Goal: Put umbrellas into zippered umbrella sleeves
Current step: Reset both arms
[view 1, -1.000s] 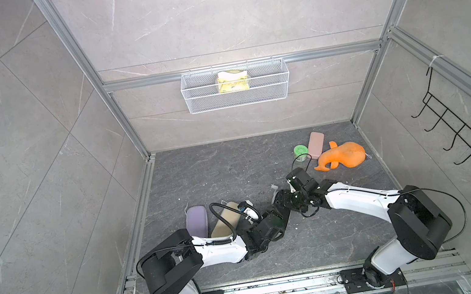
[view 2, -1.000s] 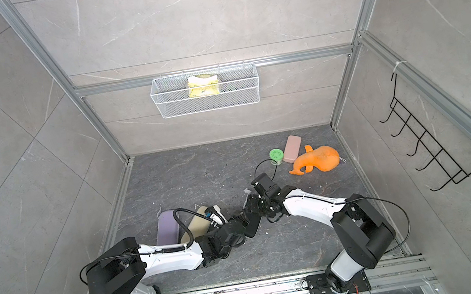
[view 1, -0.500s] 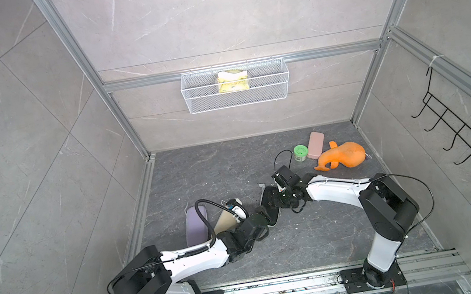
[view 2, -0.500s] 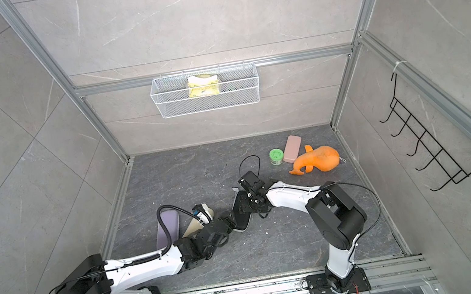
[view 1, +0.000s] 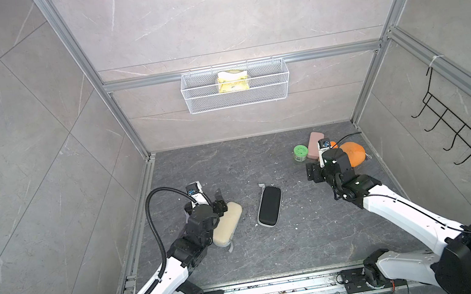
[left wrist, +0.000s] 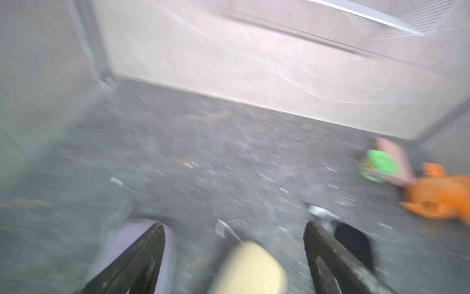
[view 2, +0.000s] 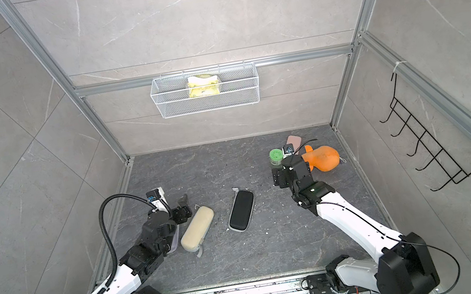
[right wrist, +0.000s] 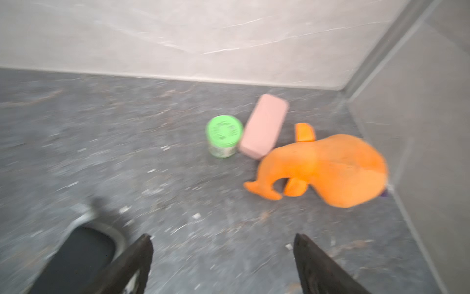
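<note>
- Roughly mid-table (view 1: 261, 156) lies the black sleeve (view 1: 270, 207), closed, shell up, with a grey strap (view 1: 262, 185) at its far end; every place below is told from it
- Just beside the black sleeve, on the left arm's (view 1: 165, 280) side and not touching it, lies the cream sleeve (view 1: 228, 224), also closed
- Beyond the cream one, farther from the black sleeve, the lilac sleeve (left wrist: 119, 244) shows only in part, mostly hidden under the left arm
- Over the cream sleeve's far end hovers the left pincer (left wrist: 234, 226), fingers spread wide and gripping nothing; the wrist view is too blurred to tell whether a finger touches the shell
- On the black sleeve's other side, well apart from it, hangs the right pincer (right wrist: 222, 236), spread wide and empty above bare table
- Farther out on that side, toward the back corner, a green-lidded jar (right wrist: 223, 135) stands just beside a pink case (right wrist: 263, 126), with an orange plush toy (right wrist: 330, 168) next to them
- Behind the black sleeve, up on the back wall, a wire basket (view 1: 238, 99) holds a yellow packet (view 1: 233, 80)
</note>
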{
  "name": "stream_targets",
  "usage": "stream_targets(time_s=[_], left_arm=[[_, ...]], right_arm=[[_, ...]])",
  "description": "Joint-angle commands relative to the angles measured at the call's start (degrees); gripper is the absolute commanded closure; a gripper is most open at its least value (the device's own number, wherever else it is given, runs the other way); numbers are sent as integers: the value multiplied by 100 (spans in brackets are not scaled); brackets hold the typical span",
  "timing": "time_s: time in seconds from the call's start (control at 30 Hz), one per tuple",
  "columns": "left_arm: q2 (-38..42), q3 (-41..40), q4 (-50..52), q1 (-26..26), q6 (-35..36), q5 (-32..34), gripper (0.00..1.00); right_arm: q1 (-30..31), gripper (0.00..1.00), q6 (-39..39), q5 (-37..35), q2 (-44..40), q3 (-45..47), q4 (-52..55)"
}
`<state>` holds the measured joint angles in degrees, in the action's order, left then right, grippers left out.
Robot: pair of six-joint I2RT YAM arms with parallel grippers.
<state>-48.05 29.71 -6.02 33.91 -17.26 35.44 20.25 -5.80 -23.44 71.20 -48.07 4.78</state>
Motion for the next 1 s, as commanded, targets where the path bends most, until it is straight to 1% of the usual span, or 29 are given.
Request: stream_targets(time_s=[0.0, 0.03, 0.07, 0.13, 0.2, 0.27, 0.3, 0.33, 0.37, 0.4, 0.43, 0.47, 0.5, 0.53, 0.6, 0.67, 0.73, 0.8, 0.9, 0.97], left_arm=[[-88, -345, -767, -521, 1600, 1005, 10], [-139, -532, -974, -768, 1599, 990, 10], [-181, -686, -1138, -983, 1547, 884, 10], [-314, -1103, -1689, -1460, 1426, 454, 10], [-520, -1489, -2426, -1940, 1301, -139, 9], [-862, -1798, -3224, -2453, 1084, -925, 8], [-1049, -1875, -3498, -2681, 1037, -1325, 8], [-1327, -1826, -3617, -2906, 978, -1657, 7], [-1566, -1699, -3410, -3066, 969, -2001, 7], [-1827, -1690, -3637, -3129, 1085, -2199, 7], [-2088, -1610, -3824, -3143, 1286, -2287, 10], [-2107, -1529, -3633, -3139, 1532, -2504, 12], [-2116, -1573, -3804, -3136, 1724, -2595, 12], [-2152, -1692, -4173, -3136, 1828, -2526, 11], [-2299, -1808, -4654, -3167, 1856, -2336, 8], [-2770, -1691, -4887, -3232, 1912, -2568, 8], [-3197, -1598, -5095, -3233, 2054, -2804, 9], [-3458, -1546, -5211, -3233, 2003, -2732, 9], [-3668, -1564, -5433, -3245, 2040, -2776, 8], [-3809, -1590, -5635, -3245, 1985, -2628, 8]], right_arm=[[-386, 11, 365, -723, 173, 601, -1292], [-481, 12, 405, -648, 195, 825, -1751], [-574, 12, 401, -531, 241, 930, -1926], [-721, 13, 374, -353, 353, 1133, -2253], [-796, 13, 357, -152, 440, 1396, -2685], [-891, 14, 283, -43, 540, 1691, -3231], [-936, 14, 382, 48, 601, 1790, -3488], [-936, 14, 413, 27, 587, 1748, -3389], [-966, 14, 407, 73, 600, 1876, -3802], [-999, 14, 465, 227, 605, 1989, -4136], [-1046, 14, 531, 559, 641, 2036, -4357], [-1080, 14, 630, 882, 684, 2039, -4461], [-1091, 15, 724, 1056, 677, 2043, -4468], [-1092, 15, 777, 1235, 630, 2071, -4447], [-1087, 15, 725, 1179, 465, 2087, -4122], [-1092, 15, 647, 926, 238, 2268, -4021], [-1091, 15, 688, 1057, 236, 2348, -4186], [-1087, 15, 856, 1323, 321, 2315, -4327], [-1108, 14, 752, 1220, 260, 2407, -4434], [-1141, 14, 682, 1235, 124, 2405, -4004]])
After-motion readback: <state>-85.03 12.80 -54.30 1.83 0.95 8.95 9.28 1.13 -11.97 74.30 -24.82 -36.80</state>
